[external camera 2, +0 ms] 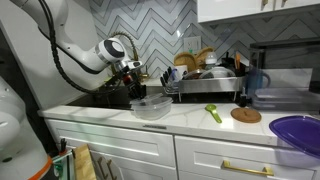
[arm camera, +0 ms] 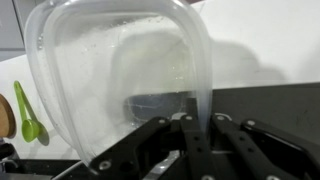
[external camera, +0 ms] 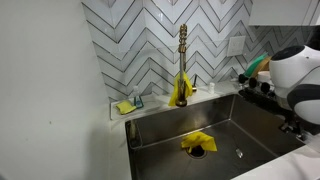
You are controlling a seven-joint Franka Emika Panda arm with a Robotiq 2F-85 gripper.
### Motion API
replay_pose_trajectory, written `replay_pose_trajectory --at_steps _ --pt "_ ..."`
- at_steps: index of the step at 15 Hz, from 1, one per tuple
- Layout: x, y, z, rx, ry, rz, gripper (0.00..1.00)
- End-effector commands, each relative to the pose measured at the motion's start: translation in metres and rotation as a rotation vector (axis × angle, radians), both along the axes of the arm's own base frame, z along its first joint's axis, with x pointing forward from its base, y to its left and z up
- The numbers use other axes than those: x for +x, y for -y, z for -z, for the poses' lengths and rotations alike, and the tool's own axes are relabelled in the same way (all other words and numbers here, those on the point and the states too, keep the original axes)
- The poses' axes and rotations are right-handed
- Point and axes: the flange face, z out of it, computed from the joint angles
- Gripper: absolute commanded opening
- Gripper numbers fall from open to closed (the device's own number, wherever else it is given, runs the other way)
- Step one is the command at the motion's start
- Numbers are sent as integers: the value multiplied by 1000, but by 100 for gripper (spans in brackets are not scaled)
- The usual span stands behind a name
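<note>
The robot's gripper [arm camera: 190, 122], its jaws pinched narrow, clamps the rim of a clear, rounded-square plastic container [arm camera: 120, 80], wet and misted inside in the wrist view. In an exterior view the container [external camera 2: 150, 108] sits low over the white stone countertop [external camera 2: 190, 120], just beside the steel sink [external camera: 232, 101]. A lime-green plastic spoon [external camera 2: 214, 112] lies well apart on the same countertop, near a round wooden coaster [external camera 2: 245, 115].

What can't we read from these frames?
- Wrist view: clear container, pinched in the gripper, clouds whatever lies behind it.
- Exterior view: dish rack contents too small to tell.
- Exterior view: sink drain mostly hidden under yellow cloth; robot arm cut off by right edge.
</note>
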Motion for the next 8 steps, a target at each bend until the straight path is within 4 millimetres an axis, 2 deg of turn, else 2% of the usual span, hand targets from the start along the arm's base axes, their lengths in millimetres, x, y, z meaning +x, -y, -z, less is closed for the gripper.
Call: replay_pose_trajectory --at_steps 1,8 --pt "-5 24 4 60 66 -52 2" --pt "2 61 3 131 94 -78 2"
